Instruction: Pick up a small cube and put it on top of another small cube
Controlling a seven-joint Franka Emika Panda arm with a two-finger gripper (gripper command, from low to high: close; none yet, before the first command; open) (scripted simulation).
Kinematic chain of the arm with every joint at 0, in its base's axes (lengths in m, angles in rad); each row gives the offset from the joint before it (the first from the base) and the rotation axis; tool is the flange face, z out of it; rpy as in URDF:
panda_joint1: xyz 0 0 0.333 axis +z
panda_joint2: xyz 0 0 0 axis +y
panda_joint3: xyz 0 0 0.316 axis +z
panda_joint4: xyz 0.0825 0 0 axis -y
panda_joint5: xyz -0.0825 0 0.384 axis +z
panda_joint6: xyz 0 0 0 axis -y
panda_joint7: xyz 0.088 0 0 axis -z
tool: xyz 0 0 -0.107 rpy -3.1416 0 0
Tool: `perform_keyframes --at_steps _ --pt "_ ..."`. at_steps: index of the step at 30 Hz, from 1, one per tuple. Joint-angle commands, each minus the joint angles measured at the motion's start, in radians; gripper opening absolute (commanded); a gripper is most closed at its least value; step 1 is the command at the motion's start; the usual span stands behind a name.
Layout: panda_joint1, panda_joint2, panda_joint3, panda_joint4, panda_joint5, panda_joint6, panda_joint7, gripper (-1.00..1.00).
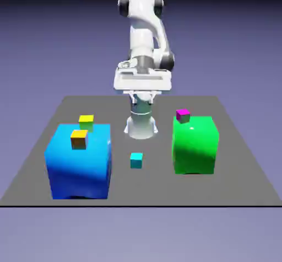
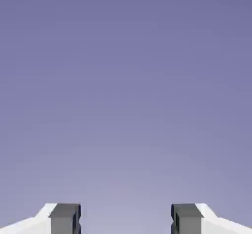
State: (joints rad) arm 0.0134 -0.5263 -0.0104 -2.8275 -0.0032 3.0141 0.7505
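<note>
On the dark tabletop [image 1: 160, 192]: one large blue block [image 1: 81, 164], one green block [image 1: 194, 145], either likely to be struck by a low sweep; small cubes, orange [image 1: 79, 140] atop the blue, cyan [image 1: 136, 160] between blocks, apt to topple if released off-centre. Gripper [image 2: 126, 219]: raised, facing outward, jaws apart, empty.
</note>
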Motion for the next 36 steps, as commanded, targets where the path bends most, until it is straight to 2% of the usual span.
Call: perform_keyframes --at_steps 1,11,13,23,24,34,36 --pt "0.001 0.036 -0.009 -0.015 -0.003 -0.019 0.008 0.00" --pt "0.012 0.399 -0.095 -0.160 -0.029 -0.209 0.086 0.00" --pt "0.013 0.409 -0.098 -0.164 -0.029 -0.214 0.089 0.00" --pt "-0.053 0.744 0.007 -0.119 0.104 0.075 -0.005 0.00" --pt "-0.053 0.744 0.007 -0.119 0.104 0.075 -0.005 -1.00" --pt "0.011 0.418 -0.095 -0.163 -0.026 -0.206 0.086 -1.00" --pt "0.013 0.409 -0.098 -0.164 -0.029 -0.214 0.089 -1.00"
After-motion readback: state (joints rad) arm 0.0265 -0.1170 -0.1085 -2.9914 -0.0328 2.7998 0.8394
